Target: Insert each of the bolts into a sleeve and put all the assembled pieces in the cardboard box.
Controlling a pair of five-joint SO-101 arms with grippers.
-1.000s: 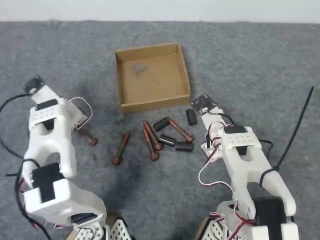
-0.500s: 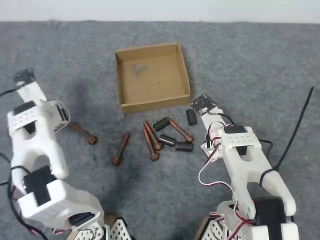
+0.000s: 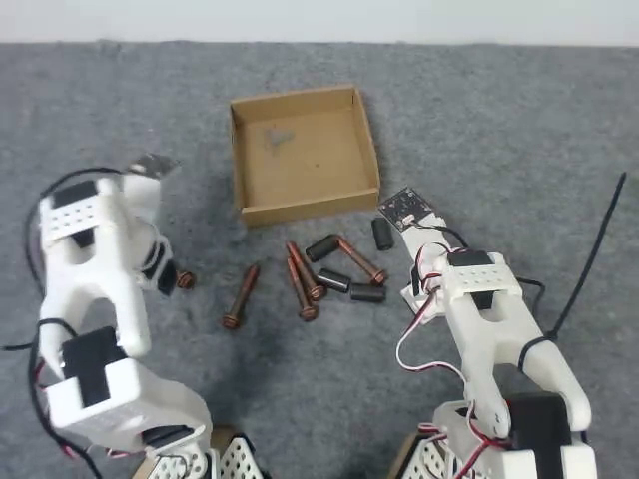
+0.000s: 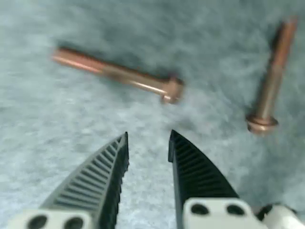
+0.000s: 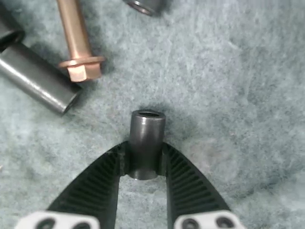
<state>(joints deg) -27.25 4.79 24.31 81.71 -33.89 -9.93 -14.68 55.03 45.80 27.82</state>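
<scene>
High view first: a grey carpeted tabletop (image 3: 519,130) carries everything, with the white left arm (image 3: 95,259) and white right arm (image 3: 494,319) standing at its near edge. Between and beyond them sits the square brown cardboard box (image 3: 310,210), open-topped and holding no bolt or sleeve.

In front of the box lie loose copper-coloured flanged bolts (image 3: 240,296) mixed with short dark metal sleeves (image 3: 367,293), some touching. One more copper bolt (image 4: 119,76) lies apart beside the left arm. The left gripper (image 4: 147,138) hangs just short of its head, jaws parted and empty.

The right gripper (image 5: 144,145) is clenched on a dark cylindrical sleeve (image 5: 147,126), its bore open and pointing away from the wrist, just above the carpet.

Likely trouble: the left jaws are not lined up across the bolt's shank, so closing from here could nudge the head and roll the bolt aside on the pile. The sleeve is pinched near one end only; a bolt pushed in off-axis could tip it or slide it out of the pads.
</scene>
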